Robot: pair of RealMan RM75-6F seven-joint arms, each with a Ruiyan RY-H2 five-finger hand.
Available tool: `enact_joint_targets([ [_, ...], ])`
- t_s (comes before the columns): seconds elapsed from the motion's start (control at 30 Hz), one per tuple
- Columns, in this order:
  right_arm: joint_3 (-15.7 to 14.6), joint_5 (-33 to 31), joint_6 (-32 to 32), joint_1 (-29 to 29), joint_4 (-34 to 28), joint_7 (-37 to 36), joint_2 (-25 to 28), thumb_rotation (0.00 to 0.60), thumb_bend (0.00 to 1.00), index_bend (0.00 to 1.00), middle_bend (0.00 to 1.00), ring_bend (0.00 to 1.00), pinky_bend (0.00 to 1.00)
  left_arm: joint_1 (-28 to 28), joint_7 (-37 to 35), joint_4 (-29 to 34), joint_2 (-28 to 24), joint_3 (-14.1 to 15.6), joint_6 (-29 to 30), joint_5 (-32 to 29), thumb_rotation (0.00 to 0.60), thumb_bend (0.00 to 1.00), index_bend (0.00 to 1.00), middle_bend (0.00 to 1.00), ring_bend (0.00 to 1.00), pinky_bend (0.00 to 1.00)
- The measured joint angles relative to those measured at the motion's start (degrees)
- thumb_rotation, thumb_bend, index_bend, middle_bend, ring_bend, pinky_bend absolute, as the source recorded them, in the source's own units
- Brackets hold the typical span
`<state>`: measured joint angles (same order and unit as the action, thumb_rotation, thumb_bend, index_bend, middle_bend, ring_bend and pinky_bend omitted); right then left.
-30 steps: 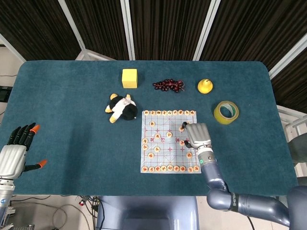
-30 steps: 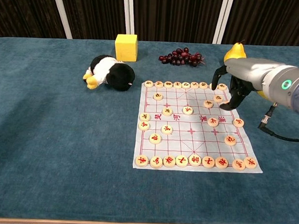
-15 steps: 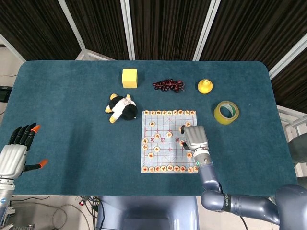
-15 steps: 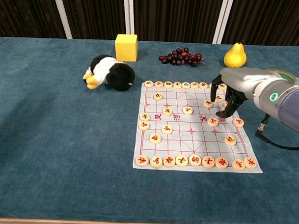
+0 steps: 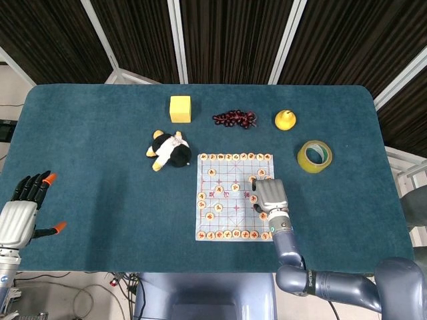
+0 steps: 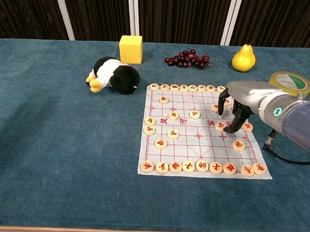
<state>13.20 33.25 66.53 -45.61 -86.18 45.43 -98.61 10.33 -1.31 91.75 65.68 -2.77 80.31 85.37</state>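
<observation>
A paper chess board (image 5: 230, 200) (image 6: 195, 143) lies in the middle of the table, with several round wooden pieces on it. My right hand (image 5: 269, 195) (image 6: 236, 106) hangs over the board's right side, fingers curled downward. Its fingertips (image 6: 229, 129) touch down right beside one piece (image 6: 221, 126), which lies flat on the board between thumb and fingers. Nothing is lifted in that hand. My left hand (image 5: 20, 213) stays off the table's near left corner, fingers spread and holding nothing; only the head view shows it.
A black and white plush toy (image 5: 170, 151) (image 6: 113, 75) lies left of the board. Along the far side stand a yellow cube (image 5: 180, 109) (image 6: 131, 49), grapes (image 5: 233, 119) (image 6: 189, 59) and a pear (image 5: 285, 120) (image 6: 243, 58). A tape roll (image 5: 314, 156) (image 6: 290, 82) sits right of the board.
My right hand has come down over the board's right side. The left hand has not moved.
</observation>
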Motion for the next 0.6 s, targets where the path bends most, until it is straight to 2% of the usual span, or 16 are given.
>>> enact_joint_targets([
  [0.6, 0.2, -1.2, -1.3, -0.3, 3.2, -0.3, -1.9, 0.600, 0.32, 0.43, 0.98, 1.00, 1.00, 0.1, -0.1, 0.2, -0.1, 0.0, -0.4, -0.5, 0.600, 0.00, 0.00, 0.00, 0.00, 0.00],
])
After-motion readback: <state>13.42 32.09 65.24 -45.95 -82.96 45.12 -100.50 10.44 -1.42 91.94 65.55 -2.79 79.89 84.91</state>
